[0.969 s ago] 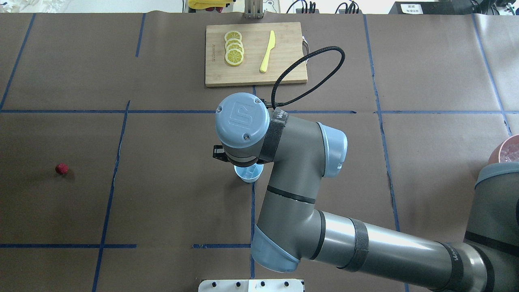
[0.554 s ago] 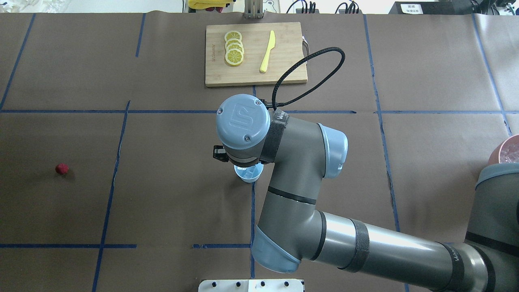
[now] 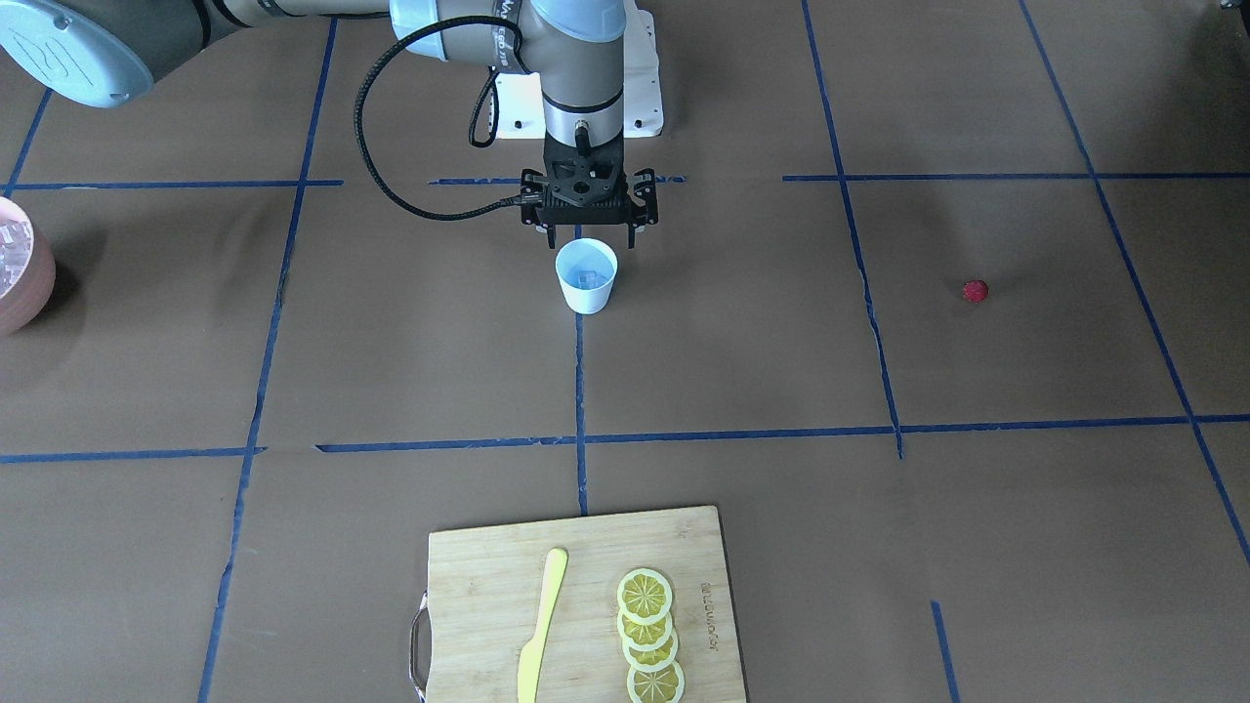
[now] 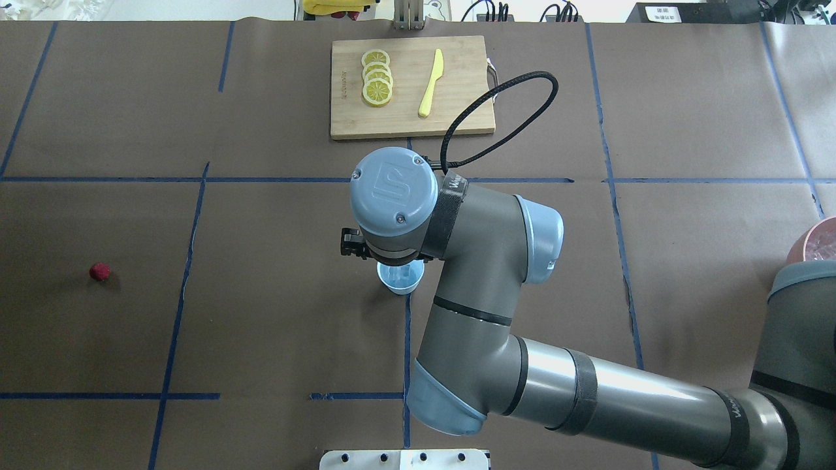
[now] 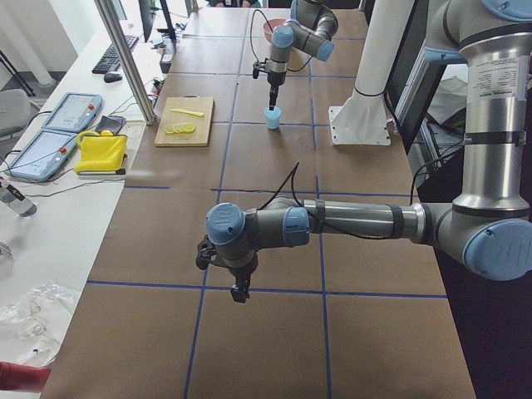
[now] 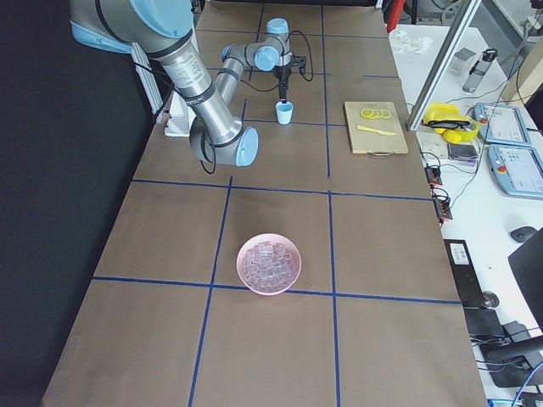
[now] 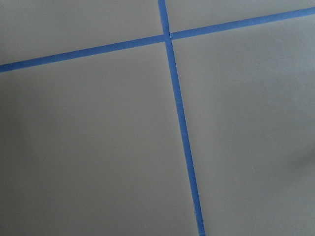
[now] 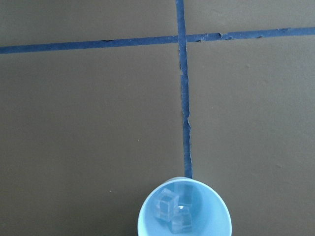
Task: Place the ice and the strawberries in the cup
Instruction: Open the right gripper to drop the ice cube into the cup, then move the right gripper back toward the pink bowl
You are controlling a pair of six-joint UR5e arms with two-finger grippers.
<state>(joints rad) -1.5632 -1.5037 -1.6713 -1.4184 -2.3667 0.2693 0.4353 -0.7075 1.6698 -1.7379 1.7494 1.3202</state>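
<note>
The pale blue cup (image 3: 586,276) stands at the table's middle on a blue tape line. In the right wrist view the cup (image 8: 184,214) holds three clear ice cubes (image 8: 171,209). My right gripper (image 3: 591,240) hangs just above and behind the cup's rim, open, with nothing between its fingers. The red strawberry (image 4: 99,271) lies alone far to the left in the overhead view, well away from both grippers. My left gripper (image 5: 239,293) hovers low over bare table in the exterior left view only, so I cannot tell its state. More ice fills the pink bowl (image 6: 269,264).
A wooden cutting board (image 4: 457,117) at the far side carries lemon slices (image 4: 377,85) and a yellow knife (image 4: 431,81). The pink bowl's rim (image 4: 810,236) shows at the right edge. My right arm's elbow (image 4: 450,398) spans the near right of the table.
The right wrist has shifted slightly, and the gripper's black body now sticks out a little further on its left. Cup and strawberry have not moved.
</note>
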